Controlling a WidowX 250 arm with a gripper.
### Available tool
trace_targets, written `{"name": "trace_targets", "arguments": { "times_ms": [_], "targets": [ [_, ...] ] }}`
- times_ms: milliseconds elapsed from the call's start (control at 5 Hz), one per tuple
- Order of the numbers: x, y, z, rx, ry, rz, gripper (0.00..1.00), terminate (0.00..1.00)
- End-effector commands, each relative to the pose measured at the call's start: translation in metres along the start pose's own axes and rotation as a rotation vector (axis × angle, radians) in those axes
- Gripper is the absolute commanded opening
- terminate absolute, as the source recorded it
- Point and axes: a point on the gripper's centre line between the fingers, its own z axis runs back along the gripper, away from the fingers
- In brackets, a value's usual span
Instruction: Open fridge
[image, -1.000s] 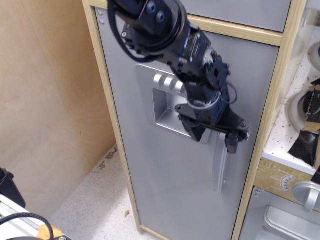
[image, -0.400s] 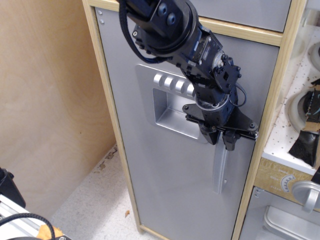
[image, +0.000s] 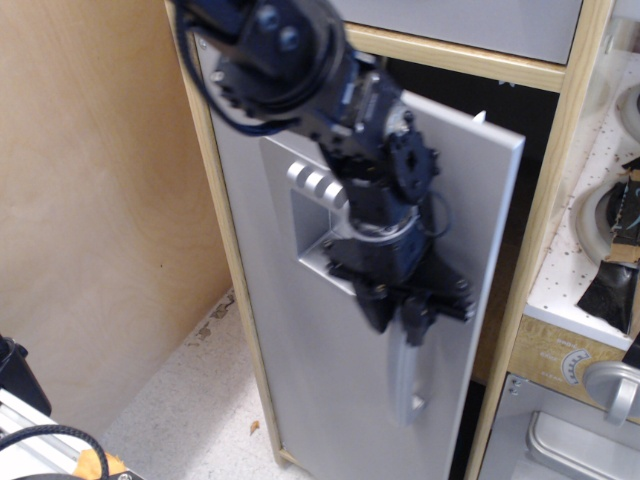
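Wall (image: 90, 200): plain light plywood panel along the left, speckled pale floor (image: 190, 400) at its foot, nothing of the task there.
Fridge (image: 300, 350): tall toy cabinet in a light wood frame, centre of the scene, hinged on the left post; grey door swung partly outward, free right edge well clear of the right post, dark gap showing along the top and right.
Dispenser panel (image: 318, 215): silver recessed plate with round buttons, upper middle of the door, half covered by the arm.
Gripper (image: 398, 312): black, two-fingered, pointing down, closed around the top of the curved silver handle (image: 405, 385); jaws tight on either side of the bar.
Step in hand: pulling the door open, seemingly still early in the swing.
Next move: likely more pull toward the near left along the door's arc, wrist turning with the hinge so the handle does not twist out of the grasp.
Risk: grasp sits at the handle's top end, so slipping off seems possible if the pull runs straight instead of curved.
Hidden: shelves and interior lost in shadow behind the door; exact finger contact hard to make out against black parts; cabinet top and bottom cut off.
Right side: speckled white counter (image: 580, 260) with sink rims, a grey door with round knob (image: 610, 385) below, only partly in frame.
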Motion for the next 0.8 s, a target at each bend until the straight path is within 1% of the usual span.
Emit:
{"name": "trace_targets", "arguments": {
  "times_ms": [0,200,400,600],
  "targets": [
    [-0.065,0.014,0.043,0.064,0.086,-0.014,1.0,0.0],
    [-0.08,0.0,0.039,0.037,0.079,-0.066,1.0,0.0],
    [-0.079,-0.032,0.033,-0.007,0.047,-0.125,1.0,0.0],
    [-0.083,-0.06,0.029,-0.091,0.019,-0.13,1.0,0.0]
  ]
}}
